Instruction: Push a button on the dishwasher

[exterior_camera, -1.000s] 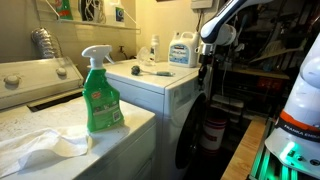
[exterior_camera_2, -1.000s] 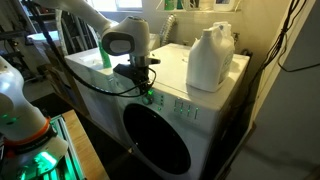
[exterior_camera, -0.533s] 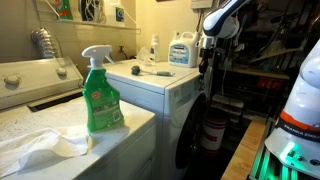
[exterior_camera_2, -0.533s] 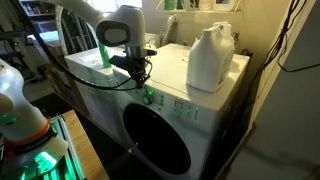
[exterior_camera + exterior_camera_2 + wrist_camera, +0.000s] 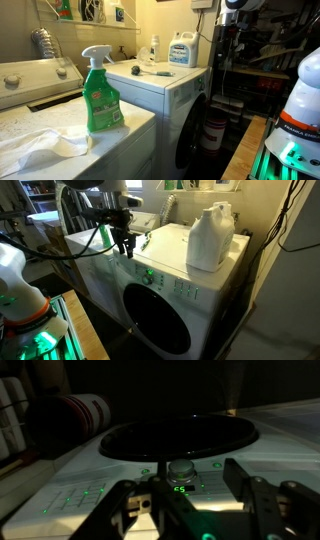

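Cream wall (image 5: 150,18) recorded behind the green spray bottle (image 5: 100,92); a wire shelf (image 5: 95,14) is mounted above the bottle. Dark cluttered shelving (image 5: 268,60) is seen across the room from it. Wood bench top (image 5: 240,150) noted below, tinted by a green glow (image 5: 272,160). Light warm, dim.

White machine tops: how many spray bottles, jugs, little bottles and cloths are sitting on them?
Green plastic spray bottle: 1
Big white plastic jug with blue label: 1
Small white bottle: 1
Crumpled white cloth: 1
Total: 4
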